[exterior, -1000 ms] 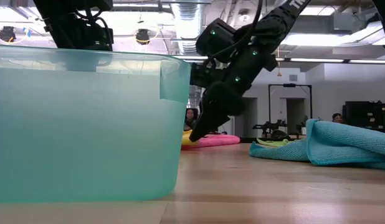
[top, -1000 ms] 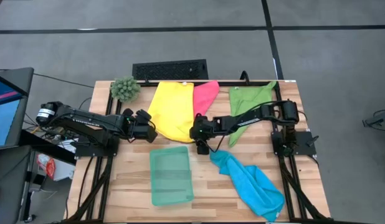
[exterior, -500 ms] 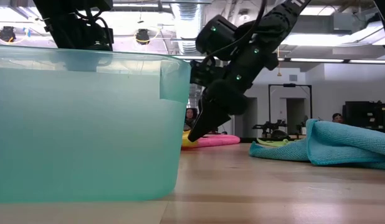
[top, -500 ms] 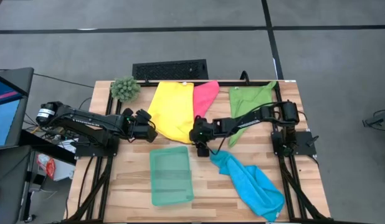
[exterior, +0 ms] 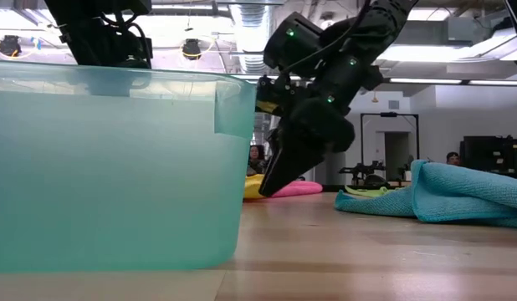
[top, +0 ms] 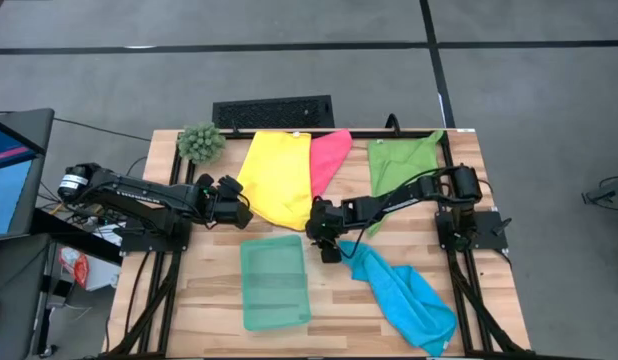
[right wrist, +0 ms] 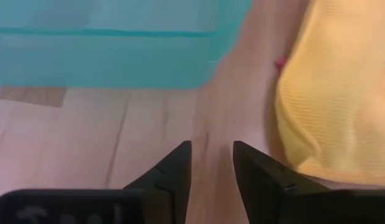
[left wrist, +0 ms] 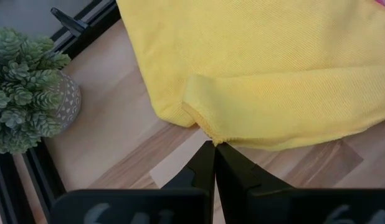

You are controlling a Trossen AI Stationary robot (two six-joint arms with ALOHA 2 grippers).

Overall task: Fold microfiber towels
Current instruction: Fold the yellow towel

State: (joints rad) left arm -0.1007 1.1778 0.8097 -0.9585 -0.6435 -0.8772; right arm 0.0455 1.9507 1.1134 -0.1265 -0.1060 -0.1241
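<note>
the right gripper (top: 326, 250), jaws apart and empty, hangs over bare counter (top: 209, 300) between the yellow towel (top: 274, 175) and blue towel (top: 404, 295); it should drop low, then pinch 1 yellow corner cleanly.

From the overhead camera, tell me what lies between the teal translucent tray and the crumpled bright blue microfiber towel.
In the high view, the right gripper, jaws open and empty, hangs over bare wood between the tray and the blue towel.
</note>
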